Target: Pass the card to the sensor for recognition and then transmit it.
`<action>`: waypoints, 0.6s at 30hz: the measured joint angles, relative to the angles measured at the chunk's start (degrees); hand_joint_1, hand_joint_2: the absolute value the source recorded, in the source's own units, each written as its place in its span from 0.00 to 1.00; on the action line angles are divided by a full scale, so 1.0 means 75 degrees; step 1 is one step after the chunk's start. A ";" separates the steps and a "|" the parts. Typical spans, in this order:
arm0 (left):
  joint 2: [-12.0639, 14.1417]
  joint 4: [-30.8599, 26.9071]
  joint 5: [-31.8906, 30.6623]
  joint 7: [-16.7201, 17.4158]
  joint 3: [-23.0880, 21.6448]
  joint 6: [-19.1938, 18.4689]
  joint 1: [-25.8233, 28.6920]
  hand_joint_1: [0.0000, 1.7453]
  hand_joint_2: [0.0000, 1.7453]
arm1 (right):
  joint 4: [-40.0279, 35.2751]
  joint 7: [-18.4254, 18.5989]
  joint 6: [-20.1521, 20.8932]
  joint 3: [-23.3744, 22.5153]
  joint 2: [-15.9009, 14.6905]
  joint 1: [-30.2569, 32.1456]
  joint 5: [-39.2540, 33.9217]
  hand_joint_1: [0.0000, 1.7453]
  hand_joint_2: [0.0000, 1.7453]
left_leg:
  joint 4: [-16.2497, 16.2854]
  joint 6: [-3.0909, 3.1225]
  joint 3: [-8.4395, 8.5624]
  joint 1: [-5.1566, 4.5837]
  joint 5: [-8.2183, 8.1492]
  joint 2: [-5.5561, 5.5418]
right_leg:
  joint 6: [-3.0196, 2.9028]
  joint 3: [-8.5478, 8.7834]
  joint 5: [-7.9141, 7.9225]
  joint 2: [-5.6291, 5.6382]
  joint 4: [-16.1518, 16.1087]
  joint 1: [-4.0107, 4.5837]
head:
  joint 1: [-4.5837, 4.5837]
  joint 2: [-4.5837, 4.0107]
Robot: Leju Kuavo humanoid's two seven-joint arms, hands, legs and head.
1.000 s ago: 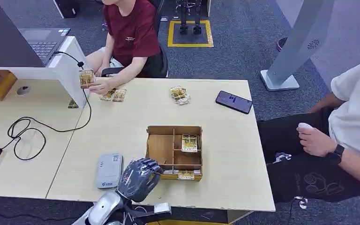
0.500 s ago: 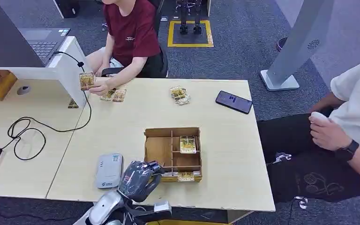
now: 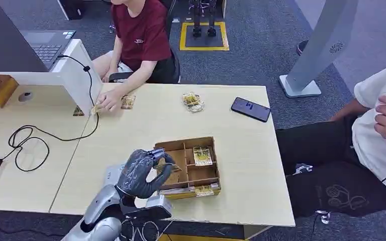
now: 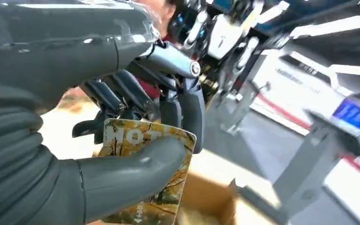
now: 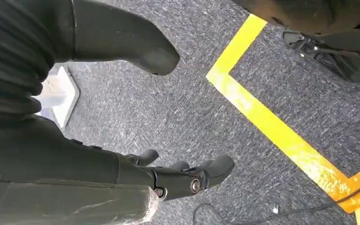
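My left hand (image 3: 141, 172) is raised over the near left part of the wooden divided box (image 3: 208, 142) and pinches a yellow card (image 4: 145, 183) between thumb and fingers. In the head view the card (image 3: 169, 173) pokes out of the hand above the box's left compartment. More cards lie in the box: one (image 3: 202, 155) in the far right cell, one (image 3: 204, 190) at the near edge. The grey card sensor (image 3: 109, 174) lies on the table just left of the hand, mostly hidden by it. My right hand (image 5: 122, 117) hangs over grey carpet, holding nothing, fingers apart.
A person in a red shirt (image 3: 141, 31) sits across the table, a hand (image 3: 108, 100) on cards (image 3: 127, 102) at the far left. Another card stack (image 3: 192, 101) and a phone (image 3: 251, 109) lie far right. A second person (image 3: 382, 125) sits at the right. A cable (image 3: 30, 138) crosses the left desk.
My left hand rose from the box's near left side, now holding a card. The box shifted slightly. The far person lowered the held card to the table.
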 joint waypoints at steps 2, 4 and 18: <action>0.0090 -0.0341 0.0076 -0.0020 0.0079 -0.0061 -0.0085 1.00 1.00 | 0.0000 0.0000 -0.0003 -0.0003 0.0000 0.0010 0.0000 0.00 1.00 | 0.0000 -0.0001 0.0000 0.0000 0.0001 0.0000 | 0.0000 0.0000 0.0000 0.0000 0.0000 0.0000 | 0.0000 0.0000; 0.0181 -0.0594 -0.0018 -0.0032 0.0146 -0.0002 -0.0156 1.00 1.00 | 0.0000 0.0000 -0.0003 -0.0003 0.0000 0.0013 0.0000 0.00 1.00 | 0.0000 -0.0004 0.0001 0.0001 0.0003 0.0000 | 0.0000 -0.0001 0.0000 0.0001 0.0002 0.0000 | 0.0000 0.0000; -0.0035 0.1243 -0.1059 0.1283 0.1072 0.0752 -0.2344 1.00 1.00 | 0.0000 0.0000 -0.0035 0.0090 0.0000 -0.0074 0.0178 0.00 1.00 | 0.0001 -0.0001 0.0000 -0.0002 0.0029 0.0004 | 0.0001 -0.0003 0.0029 0.0005 0.0002 0.0000 | 0.0000 0.0000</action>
